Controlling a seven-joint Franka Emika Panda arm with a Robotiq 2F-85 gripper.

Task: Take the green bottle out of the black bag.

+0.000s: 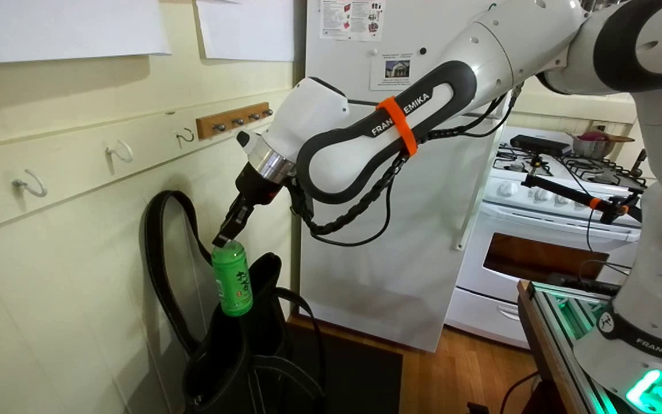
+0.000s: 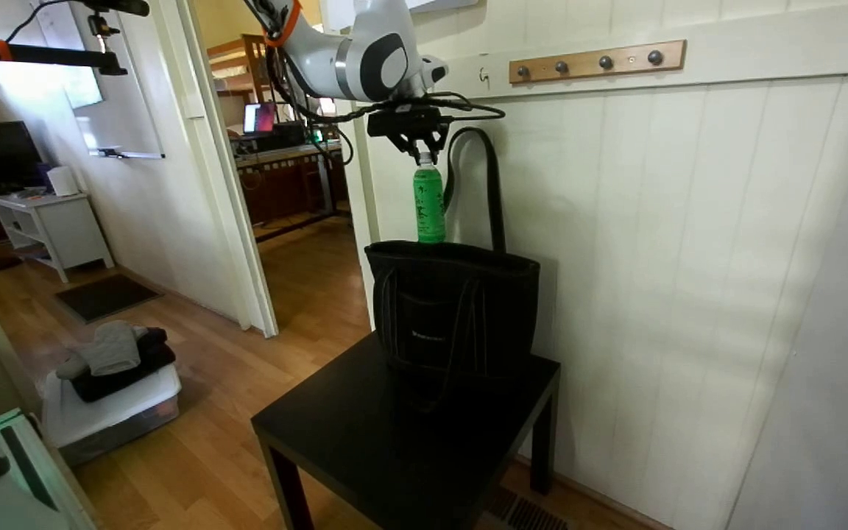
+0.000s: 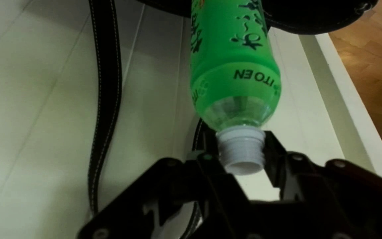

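You have the green bottle (image 1: 232, 280) hanging neck up over the mouth of the black bag (image 2: 461, 316). Above the bag, your gripper (image 2: 428, 157) pinches the bottle by its white threaded neck (image 3: 241, 147); in the wrist view you can see the dark fingers (image 3: 274, 151) pressing in from either side of it, and you can read ITO EN upside down on the green. In both exterior views most of the bottle shows above the bag's rim; you cannot tell whether its base fully clears that rim, nor whether its side brushes the bag.

The bag itself stands open on a black table (image 2: 350, 427), and one strap handle (image 2: 496, 195) loops up from it, near the bottle and in front of the pale panelled wall (image 2: 659, 221) behind the bag. Higher on that wall, above the bag, you find a wooden rack (image 2: 584, 65) with round knobs. Your arm (image 1: 354, 155) reaches in over the bag. Well apart from the bag, you have a white stove (image 1: 538, 230) and a plastic box (image 2: 111, 427) with clothes (image 2: 118, 353) piled on top.
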